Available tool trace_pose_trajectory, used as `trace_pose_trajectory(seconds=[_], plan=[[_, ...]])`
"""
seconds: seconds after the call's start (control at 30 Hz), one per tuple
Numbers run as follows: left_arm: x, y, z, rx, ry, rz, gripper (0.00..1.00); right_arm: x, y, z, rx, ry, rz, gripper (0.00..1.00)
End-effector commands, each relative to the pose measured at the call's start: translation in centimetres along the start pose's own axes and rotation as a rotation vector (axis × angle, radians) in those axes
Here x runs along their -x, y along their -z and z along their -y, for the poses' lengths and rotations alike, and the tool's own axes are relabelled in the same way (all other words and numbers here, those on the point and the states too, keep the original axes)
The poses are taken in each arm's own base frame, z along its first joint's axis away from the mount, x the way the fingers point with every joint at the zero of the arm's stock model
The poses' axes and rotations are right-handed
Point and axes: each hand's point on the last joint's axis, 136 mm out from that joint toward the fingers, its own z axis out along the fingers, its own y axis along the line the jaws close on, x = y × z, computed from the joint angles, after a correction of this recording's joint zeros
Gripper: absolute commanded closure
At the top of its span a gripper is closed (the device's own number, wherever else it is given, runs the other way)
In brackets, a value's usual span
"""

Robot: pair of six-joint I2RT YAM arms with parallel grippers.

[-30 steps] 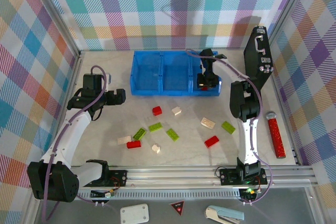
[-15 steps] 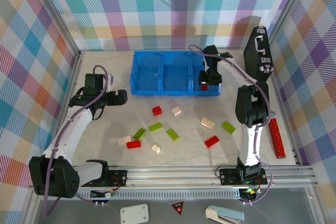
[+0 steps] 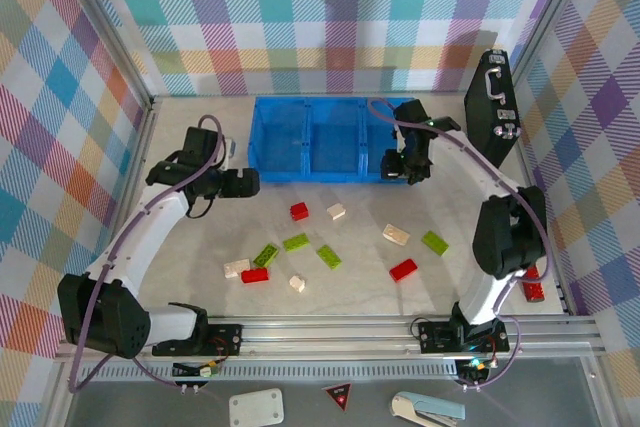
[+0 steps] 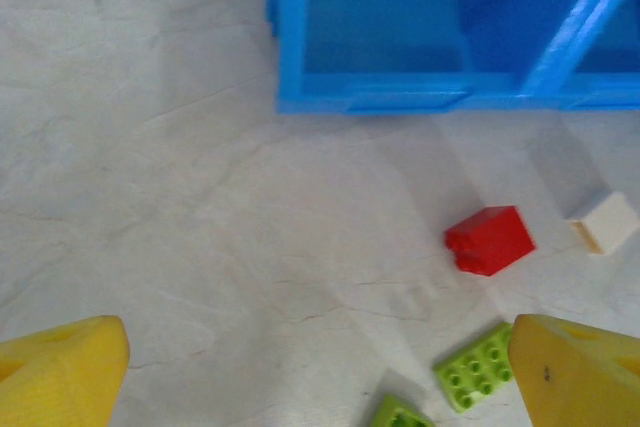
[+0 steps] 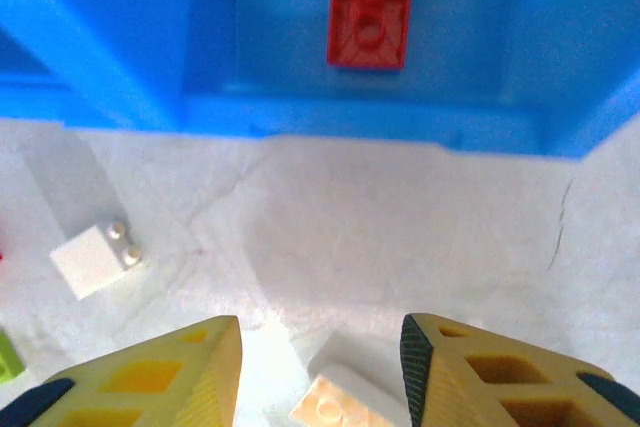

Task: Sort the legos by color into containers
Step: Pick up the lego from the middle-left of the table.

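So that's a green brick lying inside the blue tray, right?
Not quite: the colour is wrong. The brick lying inside the blue tray is red, not green. The right wrist view shows it clearly.

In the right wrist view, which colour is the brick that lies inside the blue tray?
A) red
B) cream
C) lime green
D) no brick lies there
A: a long red brick lies flat, studs down, on the floor of one compartment, just behind the front wall of the blue tray.
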Motion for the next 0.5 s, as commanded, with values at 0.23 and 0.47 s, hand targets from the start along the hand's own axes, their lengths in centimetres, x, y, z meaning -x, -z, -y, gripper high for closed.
trace_pose_trajectory(seconds=[0.23, 0.47], plan=[[-2.6, -1.5, 3.0, 0.011, 0.057, -0.104, 0.04, -5.5, 1.6, 0.0, 0.03, -0.035, -0.007, 0.53], [-5.5, -3.5, 4.9, 0.003, 0.059, -0.184, 0.09, -9.2, 1.5, 1.4, 0.02, -0.058, -0.021, 0.52]])
